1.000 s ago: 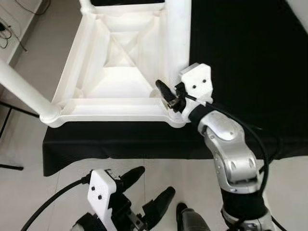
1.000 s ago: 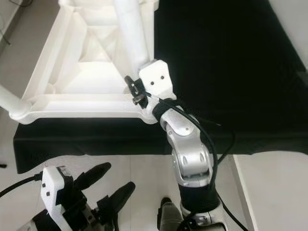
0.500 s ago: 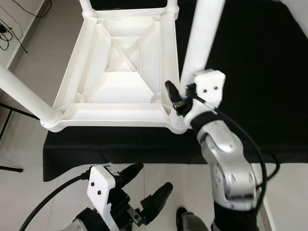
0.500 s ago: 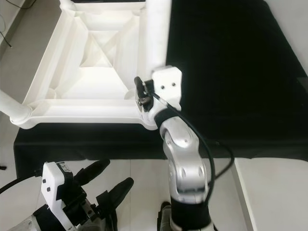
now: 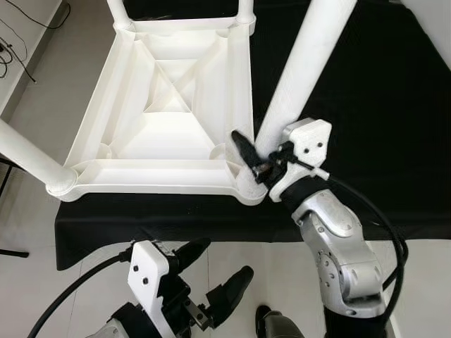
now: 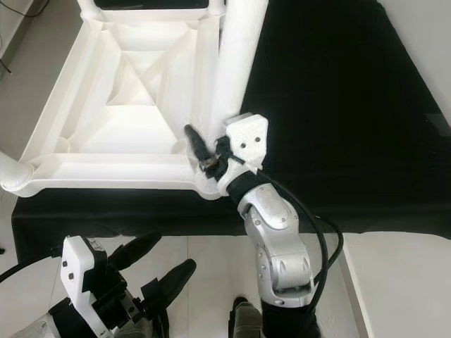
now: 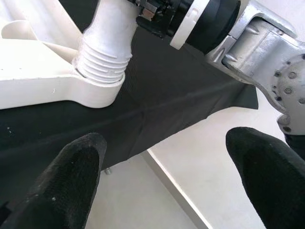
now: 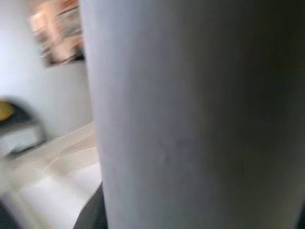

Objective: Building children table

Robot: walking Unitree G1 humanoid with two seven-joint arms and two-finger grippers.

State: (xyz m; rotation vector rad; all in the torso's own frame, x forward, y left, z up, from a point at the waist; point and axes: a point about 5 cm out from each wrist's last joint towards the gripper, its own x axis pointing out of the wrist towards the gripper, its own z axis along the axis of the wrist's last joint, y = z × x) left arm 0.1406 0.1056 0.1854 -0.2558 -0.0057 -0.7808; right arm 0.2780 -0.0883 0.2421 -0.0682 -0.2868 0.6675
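Writing: no brand, label or lettering is showing legibly on any part.
Children's table: the white plastic tabletop [image 5: 169,120] is lying upside down, ribbed underside up, on a surface draped in black cloth [image 5: 366,91], its near edge sitting close to the cloth's front edge.
Table leg: a white tubular leg [image 5: 299,77] is leaning out over the cloth, its threaded lower end sitting in the near right corner socket [image 7: 97,78] of the tabletop.
Right claw [image 5: 255,156]: it is closing on the lower part of that leg just above the socket, one black finger showing on the tabletop side, the other hidden behind the leg; the wrist camera is looking straight onto the leg's pale wall.
Left claw [image 5: 211,274]: it is hanging low in front of the surface over the pale tiled floor [image 5: 42,282], fingers spread wide and holding nothing.
Other legs: a fitted leg [image 5: 25,158] is sticking out at the near left corner, and two more [image 5: 116,10] are rising at the far corners.
Around: dark cables [image 5: 17,49] are lying on the floor at far left.
In the way: the right arm's silver forearm [image 5: 338,239] and its black cable are covering part of the cloth's front edge.
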